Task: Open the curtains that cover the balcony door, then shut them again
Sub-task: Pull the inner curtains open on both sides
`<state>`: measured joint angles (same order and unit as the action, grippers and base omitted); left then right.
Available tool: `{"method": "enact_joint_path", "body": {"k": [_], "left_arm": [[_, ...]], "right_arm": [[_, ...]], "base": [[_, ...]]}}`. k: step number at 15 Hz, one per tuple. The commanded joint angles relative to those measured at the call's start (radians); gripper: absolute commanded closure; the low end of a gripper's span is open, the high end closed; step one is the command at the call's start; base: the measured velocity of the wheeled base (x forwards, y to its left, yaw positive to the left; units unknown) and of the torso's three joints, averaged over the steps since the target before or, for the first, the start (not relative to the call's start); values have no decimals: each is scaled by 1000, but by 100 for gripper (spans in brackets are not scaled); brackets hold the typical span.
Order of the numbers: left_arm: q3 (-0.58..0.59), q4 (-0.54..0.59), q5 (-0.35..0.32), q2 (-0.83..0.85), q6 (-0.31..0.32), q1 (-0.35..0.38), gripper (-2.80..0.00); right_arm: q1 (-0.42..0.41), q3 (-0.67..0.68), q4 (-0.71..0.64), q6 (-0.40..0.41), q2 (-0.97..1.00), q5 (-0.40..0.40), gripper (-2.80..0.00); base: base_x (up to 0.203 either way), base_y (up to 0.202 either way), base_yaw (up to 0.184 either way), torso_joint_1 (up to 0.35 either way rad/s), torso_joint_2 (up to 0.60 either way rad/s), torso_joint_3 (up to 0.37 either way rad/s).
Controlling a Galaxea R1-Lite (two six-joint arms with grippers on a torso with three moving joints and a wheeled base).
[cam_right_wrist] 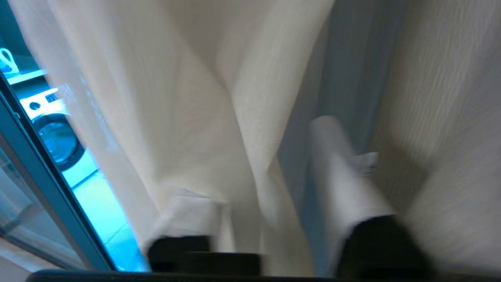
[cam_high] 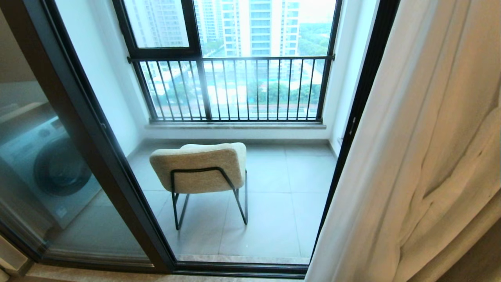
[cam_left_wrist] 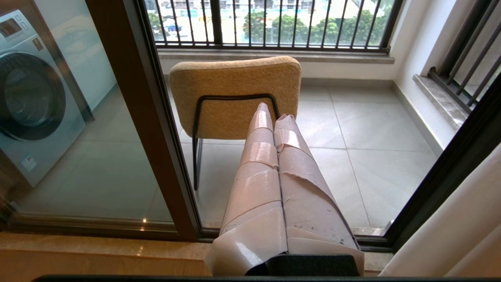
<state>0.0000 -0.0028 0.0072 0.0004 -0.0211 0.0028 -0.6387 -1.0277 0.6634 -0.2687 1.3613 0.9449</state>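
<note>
**A:** so where's it at? The curtains [cam_high: 422, 149] look bunched off to one side, door [cam_high: 98, 129] glass bare, chair [cam_high: 201, 168] visible outside.

**B:** yep, opening half seems done, closing's left. Right tool [cam_right_wrist: 274, 172] has its jaws apart with curtain folds draped between them. Left tool [cam_left_wrist: 274, 117] is pressed shut, empty, curtain well off to its side.

Daylight pours in through the outer window [cam_high: 235, 58], washing out the buildings beyond to a pale haze and throwing soft glare over the balcony floor [cam_high: 274, 203]. In the head view the door frame [cam_high: 98, 129] bows at the edges from wide-angle distortion, and the glass panel on the left carries a dim teal reflection. The right wrist view is smeared with motion blur, the curtains [cam_right_wrist: 195, 117] soft, with a strong cyan cast at one edge; the left wrist view is sharp and warm.
</note>
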Motion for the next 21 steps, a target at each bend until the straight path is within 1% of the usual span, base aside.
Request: {"method": "enact_joint_path", "body": {"k": [1, 3, 6, 13, 15, 16, 17, 18, 19, 21], "left_arm": [[0, 0, 0, 0, 0, 0, 0], [0, 0, 0, 0, 0, 0, 0], [0, 0, 0, 0, 0, 0, 0], [0, 0, 0, 0, 0, 0, 0], [0, 0, 0, 0, 0, 0, 0], [0, 0, 0, 0, 0, 0, 0], [0, 0, 0, 0, 0, 0, 0], [0, 0, 0, 0, 0, 0, 0], [0, 0, 0, 0, 0, 0, 0], [0, 0, 0, 0, 0, 0, 0]], "right_arm": [[0, 52, 4, -1, -30, 7, -280], [-1, 114, 4, -2, -65, 8, -280], [0, 256, -4, -5, -157, 8, -280], [3, 611, -34, -5, -452, 9, -280], [27, 692, -72, -1, -552, 7, -280], [57, 737, -89, 4, -603, 6, -280], [108, 778, -98, 13, -646, 0, -280], [166, 813, -103, 26, -680, -24, -280], [234, 841, -107, 46, -704, -66, -280], [380, 899, -112, 111, -749, -196, -280]], "base": [[0, 0, 0, 0, 0, 0], [0, 0, 0, 0, 0, 0], [0, 0, 0, 0, 0, 0], [0, 0, 0, 0, 0, 0], [0, 0, 0, 0, 0, 0], [0, 0, 0, 0, 0, 0], [0, 0, 0, 0, 0, 0], [0, 0, 0, 0, 0, 0], [0, 0, 0, 0, 0, 0], [0, 0, 0, 0, 0, 0]]}}
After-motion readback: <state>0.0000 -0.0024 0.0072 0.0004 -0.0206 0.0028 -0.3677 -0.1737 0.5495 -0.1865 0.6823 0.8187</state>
